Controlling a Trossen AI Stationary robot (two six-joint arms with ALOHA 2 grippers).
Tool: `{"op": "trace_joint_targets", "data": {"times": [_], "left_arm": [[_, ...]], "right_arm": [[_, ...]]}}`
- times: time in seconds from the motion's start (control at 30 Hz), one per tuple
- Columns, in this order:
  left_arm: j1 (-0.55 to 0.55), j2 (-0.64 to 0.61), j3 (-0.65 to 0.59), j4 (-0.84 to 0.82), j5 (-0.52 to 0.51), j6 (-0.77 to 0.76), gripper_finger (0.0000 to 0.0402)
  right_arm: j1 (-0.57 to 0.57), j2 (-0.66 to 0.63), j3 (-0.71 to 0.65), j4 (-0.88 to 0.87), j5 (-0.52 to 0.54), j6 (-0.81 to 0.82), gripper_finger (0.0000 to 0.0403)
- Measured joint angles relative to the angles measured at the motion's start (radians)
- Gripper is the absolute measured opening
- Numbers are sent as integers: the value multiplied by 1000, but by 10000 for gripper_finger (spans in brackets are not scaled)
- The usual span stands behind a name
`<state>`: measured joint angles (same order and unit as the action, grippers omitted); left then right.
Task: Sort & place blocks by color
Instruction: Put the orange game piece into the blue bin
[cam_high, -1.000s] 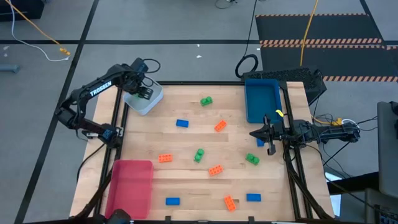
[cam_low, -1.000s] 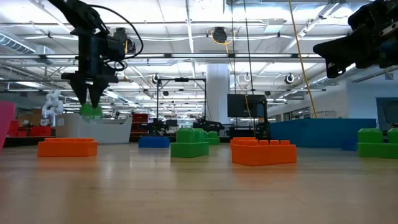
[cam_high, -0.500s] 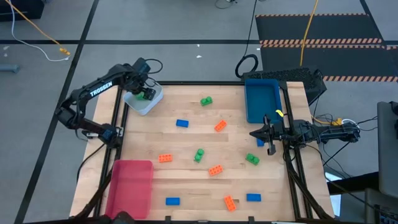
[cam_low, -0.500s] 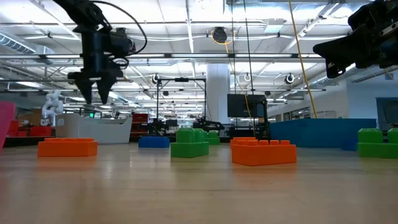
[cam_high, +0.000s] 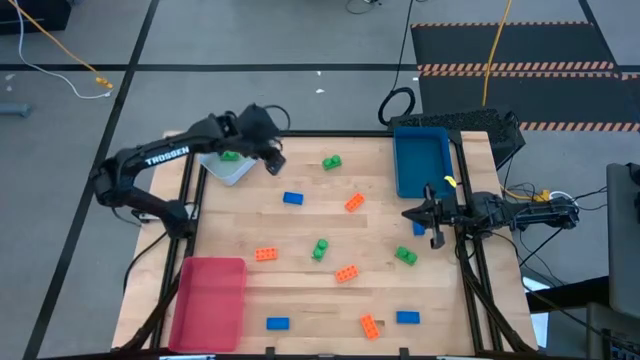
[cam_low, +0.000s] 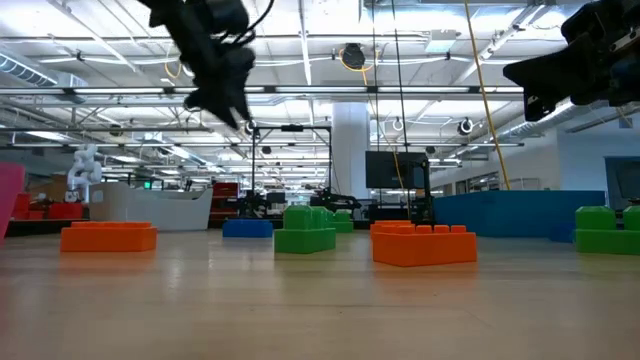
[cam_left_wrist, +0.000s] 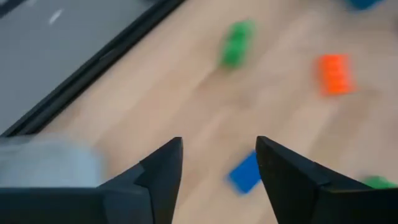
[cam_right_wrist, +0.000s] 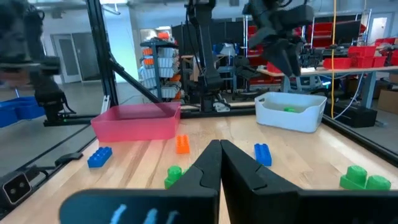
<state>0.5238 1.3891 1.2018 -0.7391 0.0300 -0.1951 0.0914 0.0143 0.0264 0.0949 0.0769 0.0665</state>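
L hand (cam_high: 274, 160) left tray (cam_high: 228, 172), green block (cam_high: 230, 156) inside

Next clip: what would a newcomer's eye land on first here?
Bright blocks scattered across the wooden table. Then the left gripper, open and empty above the table's far left, beside the pale tray holding a green block. The right gripper waits shut near the blue tray.

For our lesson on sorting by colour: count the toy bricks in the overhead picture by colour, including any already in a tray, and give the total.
Green bricks: 4, one of them in the pale tray
Orange bricks: 4
Blue bricks: 4, one of them partly hidden by the right gripper
Total: 12
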Motion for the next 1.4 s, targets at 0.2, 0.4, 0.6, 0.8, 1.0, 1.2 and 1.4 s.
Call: {"op": "trace_joint_targets", "data": {"times": [0.2,0.4,0.6,0.8,1.0,1.2,1.4], "left_arm": [[-216,0,-47,271,4,1,187],[-354,0,-174,615,-32,2,186],[-408,-32,-339,902,-47,-30,186],[-448,-61,-499,1101,-84,-53,186],[-467,-71,-519,1160,-86,-27,186],[-475,-72,-517,1163,-110,7,186],[-476,-71,-539,1226,-120,25,186]], "right_arm": [[0,0,0,11,0,0,0],[0,0,0,11,0,1,0],[0,0,0,14,0,37,0],[0,0,0,22,13,1,2],[0,29,0,122,57,-23,53],[0,147,26,231,106,-28,153],[-1,379,204,178,162,-119,199]]}}
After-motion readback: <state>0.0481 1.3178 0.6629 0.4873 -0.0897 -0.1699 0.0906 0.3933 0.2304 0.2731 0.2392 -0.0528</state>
